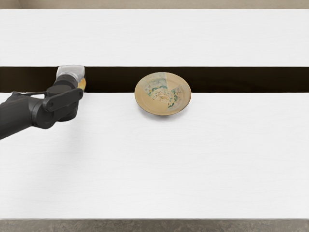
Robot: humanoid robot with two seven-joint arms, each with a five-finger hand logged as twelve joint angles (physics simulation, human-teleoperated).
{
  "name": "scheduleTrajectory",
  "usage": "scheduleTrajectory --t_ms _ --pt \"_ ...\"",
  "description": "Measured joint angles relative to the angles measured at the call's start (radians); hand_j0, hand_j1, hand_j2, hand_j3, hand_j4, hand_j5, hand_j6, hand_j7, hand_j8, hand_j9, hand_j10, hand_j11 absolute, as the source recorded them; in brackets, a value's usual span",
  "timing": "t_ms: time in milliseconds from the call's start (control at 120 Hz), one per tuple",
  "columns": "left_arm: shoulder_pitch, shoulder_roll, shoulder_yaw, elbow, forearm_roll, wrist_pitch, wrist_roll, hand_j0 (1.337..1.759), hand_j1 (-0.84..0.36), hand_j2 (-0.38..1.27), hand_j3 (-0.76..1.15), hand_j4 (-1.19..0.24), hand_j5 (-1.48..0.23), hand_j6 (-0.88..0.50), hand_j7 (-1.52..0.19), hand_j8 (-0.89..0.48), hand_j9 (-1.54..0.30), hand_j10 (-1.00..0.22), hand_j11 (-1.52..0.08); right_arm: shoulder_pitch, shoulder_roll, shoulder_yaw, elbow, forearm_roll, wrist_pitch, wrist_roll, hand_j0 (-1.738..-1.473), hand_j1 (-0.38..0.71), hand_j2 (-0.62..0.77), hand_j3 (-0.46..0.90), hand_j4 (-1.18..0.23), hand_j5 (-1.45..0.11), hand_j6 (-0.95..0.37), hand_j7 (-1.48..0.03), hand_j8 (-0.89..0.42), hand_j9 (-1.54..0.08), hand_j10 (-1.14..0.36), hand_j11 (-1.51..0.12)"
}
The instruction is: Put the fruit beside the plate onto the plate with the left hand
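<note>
A white table [154, 159] fills most of the view. A dark strip [231, 79] runs across it from side to side. What the strip is, I cannot tell.

A round plate [162, 93] sits near the middle, partly on the dark strip and partly on the white. It is tan with a green and pale pattern. The pattern is too small to make out.

The left arm [29, 113] comes in from the left edge. It is dark grey, and the edge cuts it off, so only the lower part shows. The left hand [71, 76] is at 9 o'clock from the plate and well apart from it. Only its pale grey back shows from above. The fingers point down and away and are hidden, so I cannot tell if they are spread, pressed together or pinching something.

The fruit [82, 84] is under that hand, also at 9 o'clock from the plate and not on it. Only a thin orange edge peeks out at the hand's 4 o'clock side. The rest is covered, so I cannot tell its kind, or whether the hand touches it.
</note>
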Motion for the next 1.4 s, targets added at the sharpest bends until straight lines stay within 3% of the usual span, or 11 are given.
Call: scheduleTrajectory --t_ms 200,317,517,692,858,1042,1400 --pt "-0.063 -0.007 -0.004 -0.002 -0.085 -0.003 -0.002 1.654 -0.27 0.16 0.00 -0.38 -0.84 -0.30 -0.84 -0.32 -0.84 -0.61 -0.83 0.000 0.000 0.000 0.000 0.000 0.000 0.000 -1.658 -0.33 0.00 0.00 -0.01 -0.02 -0.01 -0.02 -0.01 -0.02 -0.01 -0.02" --pt "-0.123 -0.075 -0.007 -0.008 -0.094 -0.013 0.003 1.654 -0.25 0.20 0.00 -0.39 -0.85 -0.33 -0.85 -0.36 -0.84 -0.61 -0.83 0.000 0.000 0.000 0.000 0.000 0.000 0.000 -1.658 -0.33 0.00 0.00 -0.01 -0.02 -0.01 -0.02 -0.01 -0.02 -0.01 -0.02" --pt "-0.199 -0.087 -0.012 -0.062 -0.107 -0.063 0.009 1.655 -0.26 0.25 0.00 -0.40 -0.86 -0.33 -0.84 -0.37 -0.84 -0.62 -0.83 0.000 0.000 0.000 0.000 0.000 0.000 0.000 -1.658 -0.33 0.00 0.00 -0.01 -0.02 -0.01 -0.02 -0.01 -0.02 -0.01 -0.02" --pt "-0.272 -0.063 -0.012 -0.233 -0.119 -0.088 0.021 1.655 -0.27 0.25 0.00 -0.39 -0.85 -0.34 -0.84 -0.37 -0.83 -0.62 -0.83 0.000 0.000 0.000 0.000 0.000 0.000 0.000 -1.658 -0.33 0.00 0.00 -0.01 -0.02 -0.01 -0.02 -0.01 -0.02 -0.01 -0.02" --pt "-0.317 -0.064 -0.014 -0.375 -0.125 -0.098 0.045 1.657 -0.29 0.41 0.00 -0.44 -0.85 -0.36 -0.84 -0.39 -0.83 -0.62 -0.82 0.000 0.000 0.000 0.000 0.000 0.000 0.000 -1.658 -0.33 0.00 0.00 -0.01 -0.02 -0.01 -0.02 -0.01 -0.02 -0.01 -0.02" --pt "-0.326 -0.084 -0.020 -0.433 -0.124 -0.104 0.061 1.658 -0.30 0.48 0.00 -0.50 -0.85 -0.38 -0.84 -0.41 -0.82 -0.63 -0.82 0.000 0.000 0.000 0.000 0.000 0.000 0.000 -1.658 -0.33 0.00 0.00 -0.01 -0.02 -0.01 -0.02 -0.01 -0.02 -0.01 -0.02" --pt "-0.305 -0.107 -0.017 -0.442 -0.121 -0.107 0.065 1.656 -0.24 0.35 0.00 -0.53 -0.84 -0.41 -0.84 -0.44 -0.83 -0.62 -0.83 0.000 0.000 0.000 0.000 0.000 0.000 0.000 -1.658 -0.33 0.00 0.00 -0.01 -0.02 -0.01 -0.02 -0.01 -0.02 -0.01 -0.02"
